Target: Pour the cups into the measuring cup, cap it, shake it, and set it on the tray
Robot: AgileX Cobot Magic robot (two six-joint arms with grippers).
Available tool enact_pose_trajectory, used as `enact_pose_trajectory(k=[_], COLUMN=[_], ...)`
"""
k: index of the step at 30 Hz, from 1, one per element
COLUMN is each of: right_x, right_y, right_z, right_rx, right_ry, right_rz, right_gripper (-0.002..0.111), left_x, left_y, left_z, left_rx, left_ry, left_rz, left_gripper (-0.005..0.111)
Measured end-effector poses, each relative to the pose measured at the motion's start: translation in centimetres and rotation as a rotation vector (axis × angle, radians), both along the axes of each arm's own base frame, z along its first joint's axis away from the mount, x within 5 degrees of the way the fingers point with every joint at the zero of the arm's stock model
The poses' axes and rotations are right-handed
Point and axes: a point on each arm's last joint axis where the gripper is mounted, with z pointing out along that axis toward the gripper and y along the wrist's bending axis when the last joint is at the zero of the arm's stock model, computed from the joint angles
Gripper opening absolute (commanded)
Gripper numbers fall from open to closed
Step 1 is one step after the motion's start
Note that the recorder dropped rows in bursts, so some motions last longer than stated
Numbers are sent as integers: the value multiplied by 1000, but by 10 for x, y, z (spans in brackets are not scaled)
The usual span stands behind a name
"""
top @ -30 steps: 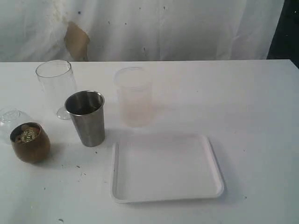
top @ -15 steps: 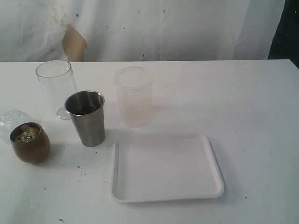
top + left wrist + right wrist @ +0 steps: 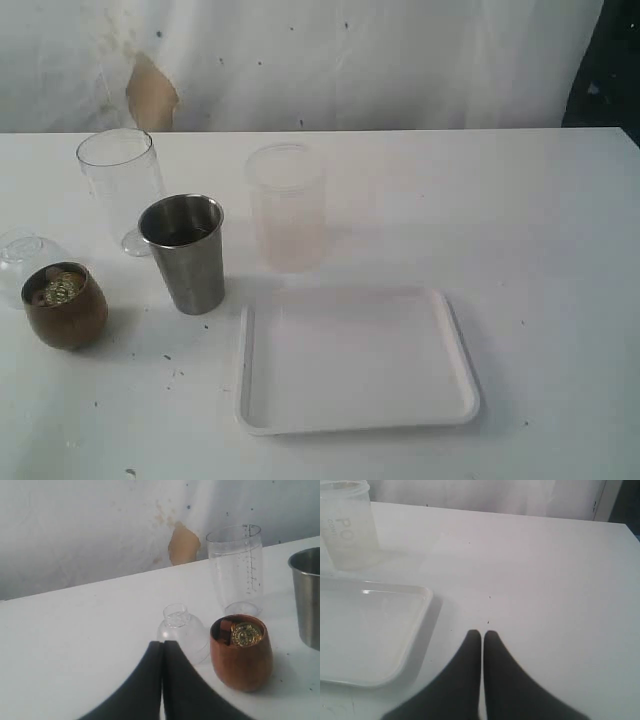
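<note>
The squat brown cup (image 3: 65, 305) (image 3: 242, 652) stands at the table's left with gold pieces inside. Right of it stands the steel tumbler (image 3: 184, 252) (image 3: 306, 595). Behind them is the clear measuring cup (image 3: 121, 185) (image 3: 236, 570), upright and uncapped. A clear domed cap (image 3: 24, 257) (image 3: 183, 632) lies beside the brown cup. The white tray (image 3: 355, 360) (image 3: 367, 630) lies flat in front, nothing on it. Neither gripper shows in the exterior view. My left gripper (image 3: 162, 643) is shut and empty, well above the table and still some way off from the cap. My right gripper (image 3: 483, 632) is shut and empty beside the tray.
A frosted whitish cup (image 3: 287, 205) (image 3: 347, 527) stands behind the tray. A white curtain with a brown patch (image 3: 150, 92) hangs behind the table. The table's right half is bare white surface with small dark specks.
The curtain behind the table has shifted slightly, its brown patch drifting left. The cups, cap and tray have not moved.
</note>
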Motion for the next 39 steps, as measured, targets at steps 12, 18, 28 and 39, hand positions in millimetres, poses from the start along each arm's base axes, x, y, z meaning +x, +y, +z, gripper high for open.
enact_pose_trajectory(k=[12, 18, 28, 39], right_x=[0, 0, 0, 0], right_y=[0, 0, 0, 0], right_z=[0, 0, 0, 0], right_rx=[0, 0, 0, 0], right_ry=[0, 0, 0, 0], right_rz=[0, 0, 0, 0], right_gripper=[2, 2, 2, 2], left_x=[-4, -10, 23, 68], left_y=[-5, -11, -20, -29], left_z=[42, 58, 66, 15], left_rx=[-651, -638, -519, -460], left_ry=[-445, -605, -389, -17], left_rz=[-113, -246, -255, -256], left_gripper=[0, 0, 0, 49])
